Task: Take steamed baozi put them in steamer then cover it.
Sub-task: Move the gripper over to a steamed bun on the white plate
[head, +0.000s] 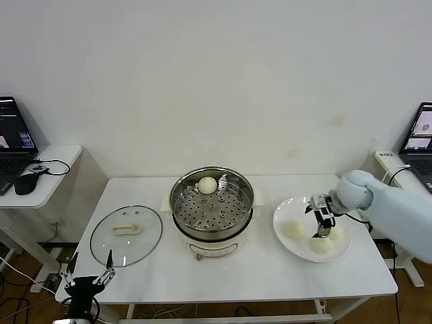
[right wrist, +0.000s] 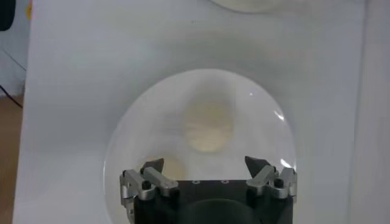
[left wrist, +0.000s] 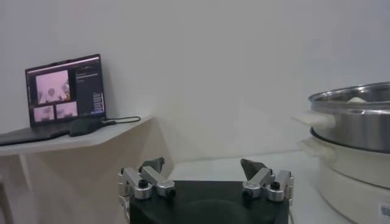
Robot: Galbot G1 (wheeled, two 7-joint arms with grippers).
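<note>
The steamer [head: 211,214], a shiny steel pot on a cream base, stands at the table's middle with one baozi [head: 207,184] on its perforated tray at the back. Three baozi [head: 294,230] [head: 321,246] [head: 337,233] lie on the white plate [head: 287,214] to the right. My right gripper [head: 323,233] is open, pointing down just over the plate among the buns. In the right wrist view its open jaws [right wrist: 205,164] hang above the plate [right wrist: 140,122], with one baozi [right wrist: 208,125] ahead of them. My left gripper [head: 88,273] is open and held up at the table's front left.
The round glass lid [head: 126,235] with a cream handle lies flat left of the steamer. The left wrist view shows the open left gripper [left wrist: 204,165], the steamer's side [left wrist: 356,122] and a laptop [left wrist: 64,91] on a side table. Laptops stand at both far sides.
</note>
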